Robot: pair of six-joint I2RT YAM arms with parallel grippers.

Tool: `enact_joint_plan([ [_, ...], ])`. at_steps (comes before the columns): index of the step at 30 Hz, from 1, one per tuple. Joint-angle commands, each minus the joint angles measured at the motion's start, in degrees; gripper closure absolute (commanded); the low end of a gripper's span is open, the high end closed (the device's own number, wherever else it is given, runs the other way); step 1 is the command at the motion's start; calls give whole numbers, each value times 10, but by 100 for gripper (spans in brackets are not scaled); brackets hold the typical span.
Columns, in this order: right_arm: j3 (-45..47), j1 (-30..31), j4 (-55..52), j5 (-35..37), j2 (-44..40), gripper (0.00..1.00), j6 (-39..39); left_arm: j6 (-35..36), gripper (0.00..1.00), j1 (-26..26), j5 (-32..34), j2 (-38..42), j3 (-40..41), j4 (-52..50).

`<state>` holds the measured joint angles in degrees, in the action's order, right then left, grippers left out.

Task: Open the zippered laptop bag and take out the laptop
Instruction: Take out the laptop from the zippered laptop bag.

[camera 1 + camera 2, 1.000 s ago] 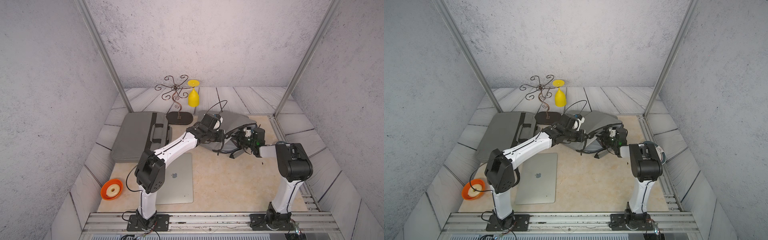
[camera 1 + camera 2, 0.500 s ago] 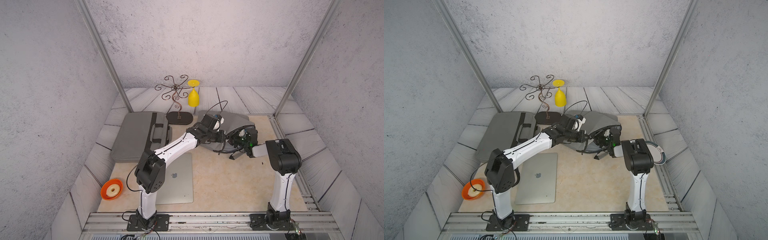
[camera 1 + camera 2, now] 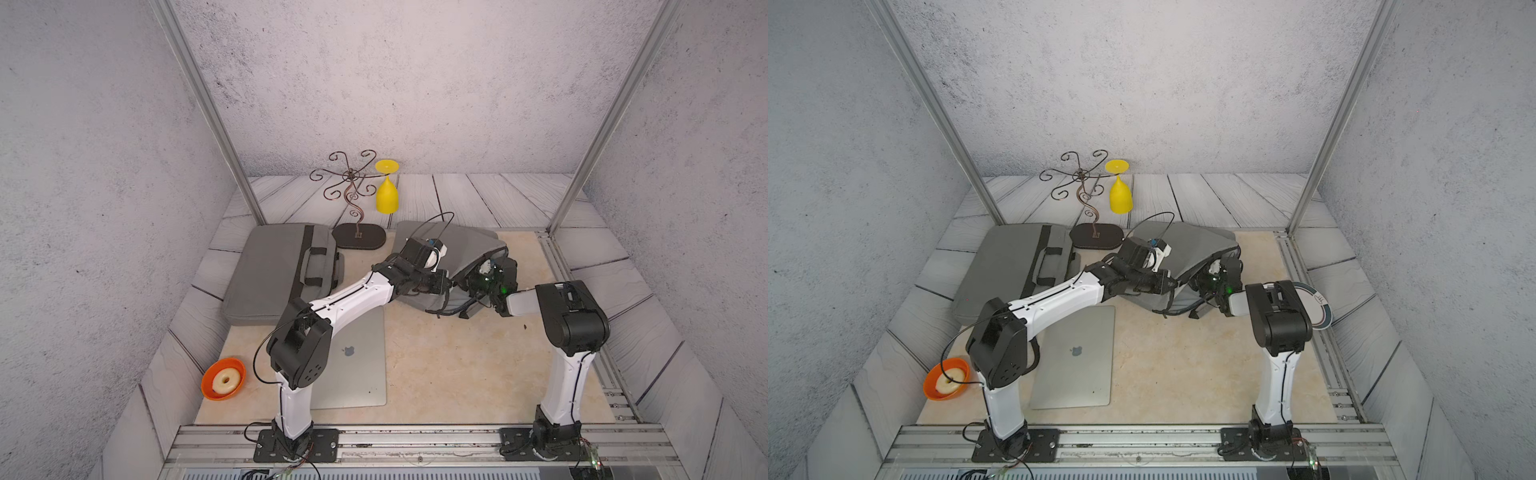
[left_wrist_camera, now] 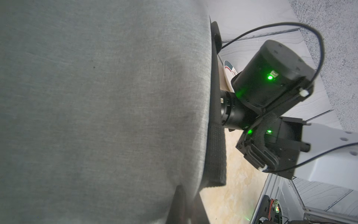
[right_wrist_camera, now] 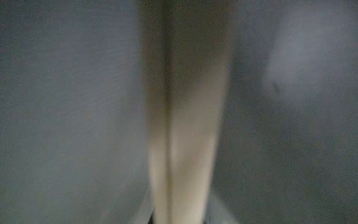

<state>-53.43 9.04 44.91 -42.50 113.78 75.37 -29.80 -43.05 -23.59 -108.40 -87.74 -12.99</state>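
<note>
Covering the middle of the table, a beige marbled mat [image 3: 457, 374] is bordered by pale wood-plank panels [image 3: 478, 199]. Rough grey walls [image 3: 374, 83] close three sides, with slanted aluminium posts [image 3: 208, 116] at the back corners. An aluminium rail [image 3: 415, 440] along the front carries both arm bases.

At the mat's front left corner, a round orange bowl [image 3: 210, 392] holds a pale ring doughnut [image 3: 225, 379]. A flat grey fabric laptop case [image 3: 270, 270] with black handles lies at the left rear; its contents cannot be seen.

The grey fabric zippered laptop bag [image 3: 465, 245] sits at the mat's rear centre, its upper panel raised like a tent. The left gripper [image 3: 442, 286] is clenched on that panel's near edge, and grey cloth [image 4: 96, 97] fills over half of the left wrist view. The right gripper [image 3: 486, 278] pokes under the panel, fingertips hidden. Its wrist view is dark and blurred, showing a pale strip [image 5: 184, 135], possibly a laptop edge. Whether it grips anything I cannot tell.

A closed silver laptop [image 3: 357, 365] lies flat on the mat beside the left arm, its far corner close to the bag.
</note>
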Motion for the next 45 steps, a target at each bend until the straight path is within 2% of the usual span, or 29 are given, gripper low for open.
enact_joint_plan([
  [1,22,-5,-29,-17,-81,100,-26,12,100,14,13,21,15,30],
  [8,85,-34,-63,-14,-160,100,-47,11,100,23,18,19,31,43],
  [17,137,-105,-154,-38,-264,100,-95,19,100,27,17,13,46,54],
  [27,170,-174,-340,-87,-407,100,-204,26,100,38,43,-18,27,76],
  [32,170,-201,-485,-110,-484,100,-292,30,100,42,65,-42,6,89],
  [37,170,-202,-592,-108,-557,100,-340,25,100,43,78,-67,-18,102],
  [42,167,-202,-678,-76,-635,100,-356,23,100,45,82,-81,-36,102],
  [45,158,-202,-758,-68,-673,100,-391,14,100,52,84,-82,-42,107],
])
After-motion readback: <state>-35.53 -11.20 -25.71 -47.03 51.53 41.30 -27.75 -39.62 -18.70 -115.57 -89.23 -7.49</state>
